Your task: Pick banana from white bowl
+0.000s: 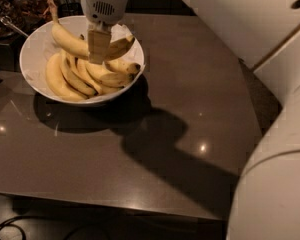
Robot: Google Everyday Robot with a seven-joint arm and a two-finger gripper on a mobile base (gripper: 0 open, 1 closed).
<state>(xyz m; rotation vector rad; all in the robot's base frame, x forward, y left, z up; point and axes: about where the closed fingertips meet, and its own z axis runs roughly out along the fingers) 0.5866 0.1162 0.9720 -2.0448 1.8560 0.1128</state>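
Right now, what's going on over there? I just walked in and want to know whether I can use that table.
The robot's arm reaches over the white bowl at the far left of the table. Its gripper is closed across the middle of the banana, the long curved one with its stem pointing up. It looks raised slightly above the other bananas lying in the bowl, so the pick is under way, but the banana hangs over the bowl.
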